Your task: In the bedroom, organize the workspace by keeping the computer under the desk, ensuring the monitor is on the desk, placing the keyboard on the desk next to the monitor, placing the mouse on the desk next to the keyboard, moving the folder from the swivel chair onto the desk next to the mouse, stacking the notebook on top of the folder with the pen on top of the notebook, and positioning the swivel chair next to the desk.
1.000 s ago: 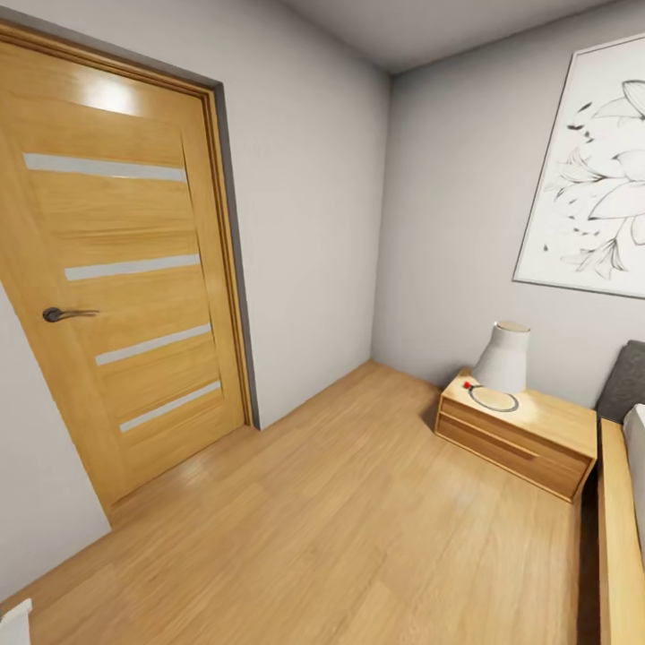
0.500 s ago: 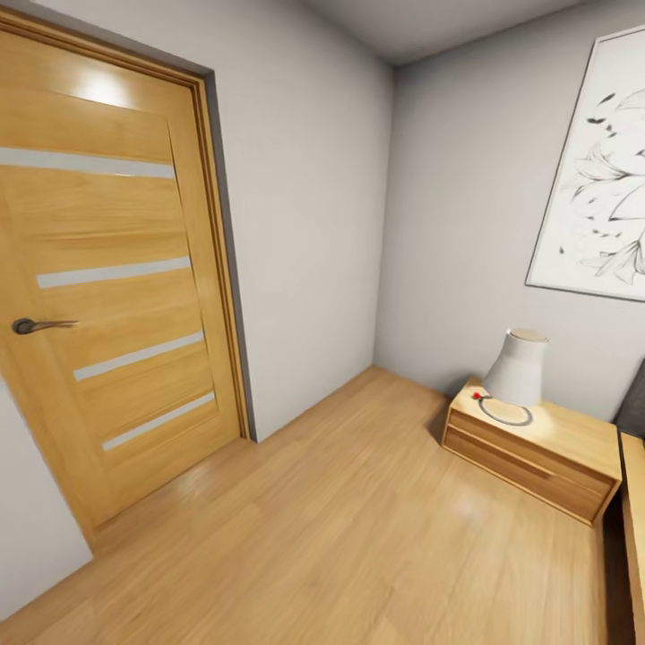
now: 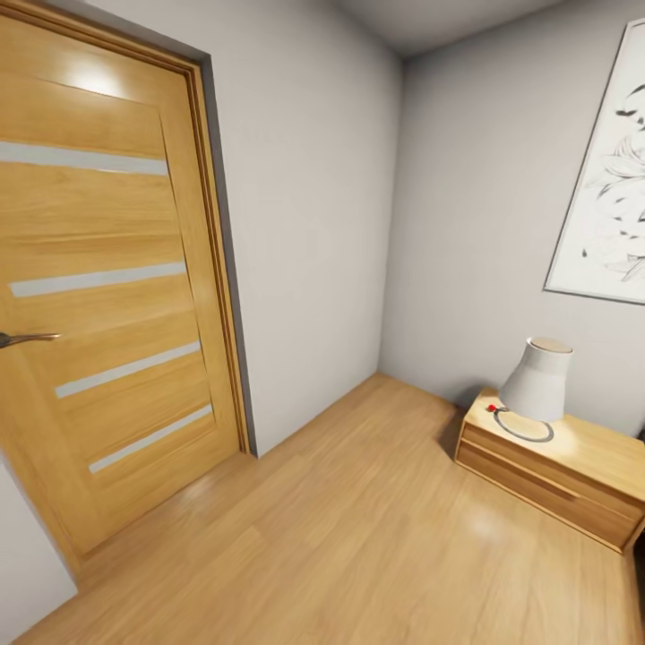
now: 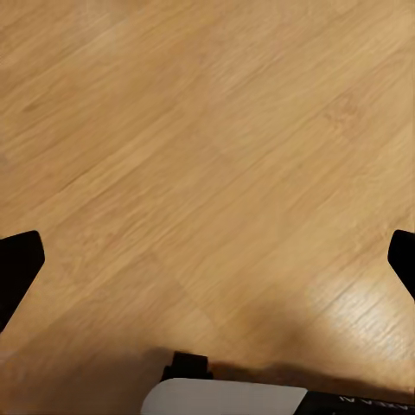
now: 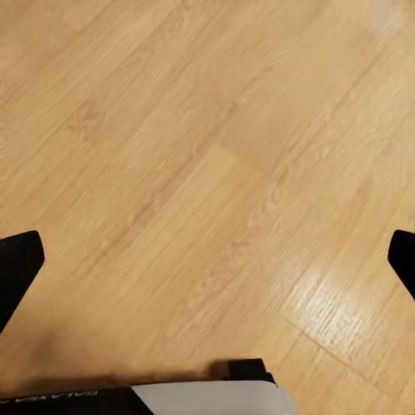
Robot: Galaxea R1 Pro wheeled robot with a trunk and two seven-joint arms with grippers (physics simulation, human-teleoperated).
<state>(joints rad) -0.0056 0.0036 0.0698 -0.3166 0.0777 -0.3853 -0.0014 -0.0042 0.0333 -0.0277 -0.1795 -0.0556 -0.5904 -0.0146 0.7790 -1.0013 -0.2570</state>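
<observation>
Left gripper [image 4: 207,259]: fingers spread wide, holding nothing, above wood floor [image 4: 216,156]. Right gripper [image 5: 207,259]: likewise wide apart, empty. Head view, bedroom: wooden door [image 3: 107,296] at left; nightstand [image 3: 560,470] with white lamp [image 3: 537,381] lower right; framed print [image 3: 605,193] upper right.
</observation>
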